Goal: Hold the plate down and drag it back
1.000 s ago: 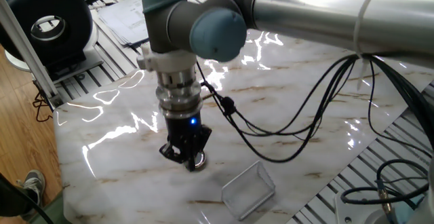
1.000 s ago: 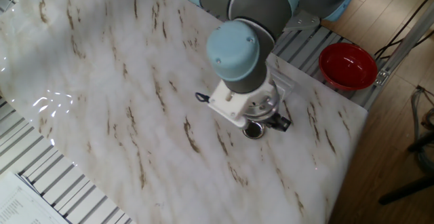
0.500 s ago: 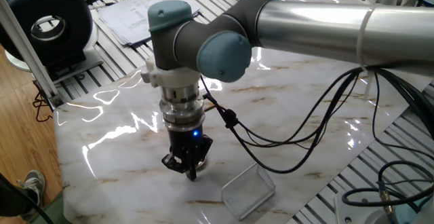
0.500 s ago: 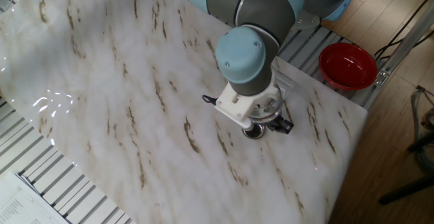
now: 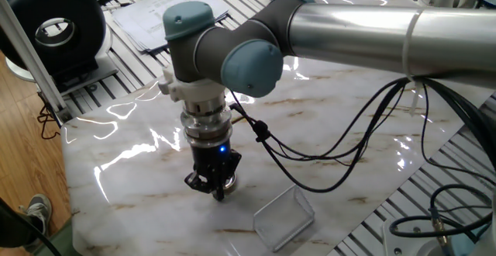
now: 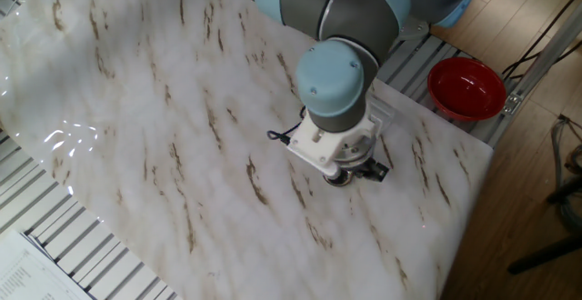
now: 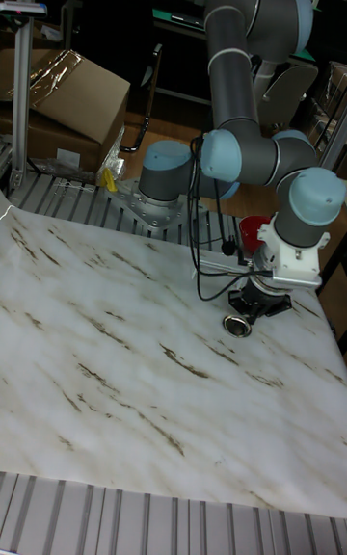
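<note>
The plate (image 5: 228, 183) is a small round metal disc with a shiny rim, lying flat on the marble tabletop. My gripper (image 5: 216, 191) points straight down, and its closed fingertips rest on the plate's near edge. In the other fixed view only a sliver of the plate (image 6: 338, 180) shows below the wrist, and the gripper (image 6: 348, 174) is mostly hidden by the arm. The tall view has the plate (image 7: 234, 325) just in front of the gripper (image 7: 247, 312), near the table's right side.
A clear square plastic box (image 5: 284, 216) lies just to the right of the gripper, close to the table's front edge. A red bowl (image 6: 466, 88) sits off the table past the corner. Black cables (image 5: 325, 151) hang from the arm over the marble.
The wrist has shifted slightly sideways over the plate and the arm has swung a little. The plate stays at about the same spot under the fingertips.
</note>
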`<control>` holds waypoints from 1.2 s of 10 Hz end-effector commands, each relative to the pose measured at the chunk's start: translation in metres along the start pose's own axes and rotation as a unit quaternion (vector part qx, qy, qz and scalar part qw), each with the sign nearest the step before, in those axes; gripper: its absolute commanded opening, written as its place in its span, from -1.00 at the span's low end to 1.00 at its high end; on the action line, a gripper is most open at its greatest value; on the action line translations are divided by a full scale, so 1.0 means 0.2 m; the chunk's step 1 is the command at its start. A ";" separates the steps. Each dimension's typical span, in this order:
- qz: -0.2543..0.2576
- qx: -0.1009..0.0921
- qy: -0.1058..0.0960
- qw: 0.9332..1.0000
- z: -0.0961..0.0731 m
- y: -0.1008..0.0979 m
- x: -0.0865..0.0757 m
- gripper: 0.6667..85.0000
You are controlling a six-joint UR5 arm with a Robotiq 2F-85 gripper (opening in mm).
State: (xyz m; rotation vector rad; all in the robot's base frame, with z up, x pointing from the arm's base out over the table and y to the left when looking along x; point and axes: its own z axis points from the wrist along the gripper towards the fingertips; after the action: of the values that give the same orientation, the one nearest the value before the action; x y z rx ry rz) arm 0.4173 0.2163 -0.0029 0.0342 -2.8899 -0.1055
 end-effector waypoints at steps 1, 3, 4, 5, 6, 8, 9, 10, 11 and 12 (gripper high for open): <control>0.007 0.004 -0.013 1.000 -0.04 0.05 -0.05 -0.98; -0.011 0.024 -0.020 0.999 -0.06 -0.04 -0.10 -0.98; -0.032 0.029 -0.021 0.999 -0.11 -0.13 -0.13 -0.98; -0.055 0.037 -0.021 0.998 -0.17 -0.23 -0.16 -0.98; -0.069 0.037 -0.020 0.997 -0.23 -0.32 -0.18 -0.98; -0.079 0.040 -0.030 0.996 -0.24 -0.43 -0.20 -0.98; -0.066 0.017 -0.041 0.997 -0.21 -0.38 -0.21 -0.98; -0.055 0.006 -0.043 0.998 -0.20 -0.36 -0.21 -0.98; -0.047 -0.004 -0.044 0.998 -0.21 -0.34 -0.21 -0.98; -0.038 -0.039 -0.047 0.997 -0.22 -0.27 -0.21 -0.98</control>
State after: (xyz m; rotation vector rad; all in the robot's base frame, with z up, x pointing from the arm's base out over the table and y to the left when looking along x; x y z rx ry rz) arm 0.4662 0.1495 0.0208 0.1910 -2.9655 -0.1145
